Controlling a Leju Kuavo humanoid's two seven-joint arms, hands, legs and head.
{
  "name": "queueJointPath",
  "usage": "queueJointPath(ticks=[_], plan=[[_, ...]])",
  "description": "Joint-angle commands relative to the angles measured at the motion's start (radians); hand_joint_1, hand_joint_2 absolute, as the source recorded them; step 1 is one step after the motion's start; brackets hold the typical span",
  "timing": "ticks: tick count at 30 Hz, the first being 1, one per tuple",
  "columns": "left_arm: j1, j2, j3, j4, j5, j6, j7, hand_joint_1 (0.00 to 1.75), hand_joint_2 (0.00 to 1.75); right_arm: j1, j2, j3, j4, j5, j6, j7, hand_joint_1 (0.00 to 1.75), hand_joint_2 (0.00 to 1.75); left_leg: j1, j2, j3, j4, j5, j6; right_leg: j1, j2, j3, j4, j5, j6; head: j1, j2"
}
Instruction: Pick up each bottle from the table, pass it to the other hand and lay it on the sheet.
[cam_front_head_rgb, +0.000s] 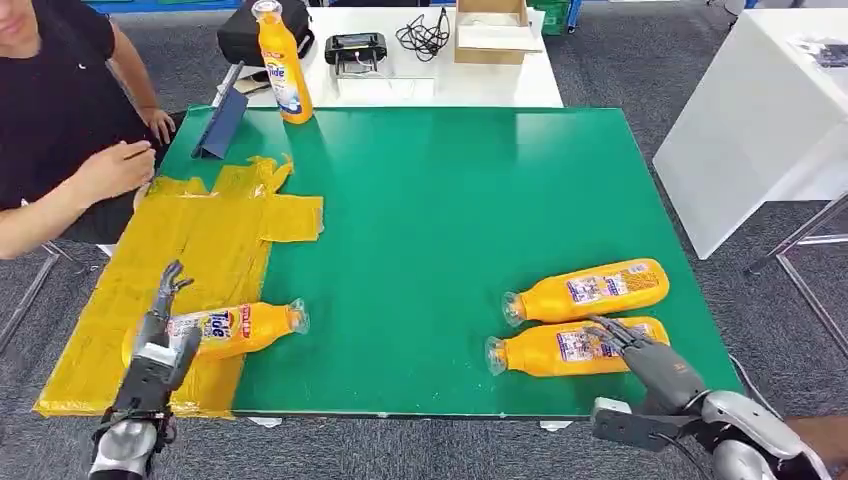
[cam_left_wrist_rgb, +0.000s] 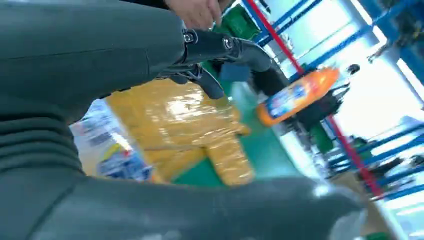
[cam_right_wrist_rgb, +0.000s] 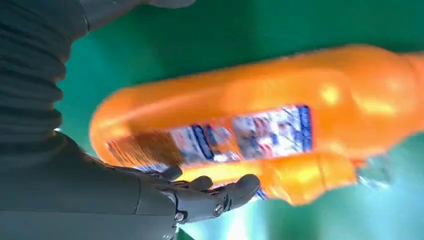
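Closest to me, my right hand (cam_front_head_rgb: 640, 352) lay with spread fingers (cam_right_wrist_rgb: 220, 192) over the nearer of two bottles (cam_front_head_rgb: 575, 347) by the tabletop's (cam_front_head_rgb: 450, 220) right front corner, gripping nothing yet. I judged it needed to wrap the body mid-length before lifting. My left hand (cam_front_head_rgb: 160, 330) hovered open beside the bottle on the sheet (cam_front_head_rgb: 235, 328).

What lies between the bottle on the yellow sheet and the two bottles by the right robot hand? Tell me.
Head view: bare green table top lies between the sheeted bottle and the pair.
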Motion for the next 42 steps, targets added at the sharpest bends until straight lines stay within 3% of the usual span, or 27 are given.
queueJointPath(ticks=[1, 17, 42], plan=[[0.003, -0.132, 0.074, -0.14, 0.051, -0.106, 0.001, 0.0, 0.0, 0.034, 0.022, -0.054, 0.058, 0.028, -0.005, 0.019, 0.0, 1.75, 0.0, -0.002, 0.002, -0.001, -0.001, 0.002, 0.0, -0.002, 0.003, -0.002, 0.0, 0.0, 0.0, 0.0], [0.018, -0.154, 0.029, -0.183, 0.022, -0.11, 0.001, 0.0, 0.0, 0.001, 0.136, -0.116, 0.141, 0.171, -0.092, 0.031, 0.0, 1.75, 0.001, 0.0, 0.003, -0.002, -0.001, 0.001, 0.001, 0.0, 0.003, -0.003, 0.0, 0.0, 0.0, 0.0], [0.013, -0.153, 0.026, -0.174, 0.026, -0.118, 0.001, 0.0, 0.0, -0.077, 0.14, -0.116, 0.221, 0.168, -0.076, 0.029, 0.0, 1.75, 0.0, 0.0, 0.002, -0.001, -0.001, 0.001, 0.0, 0.0, 0.002, -0.001, 0.0, 0.0, 0.0, 0.0]])
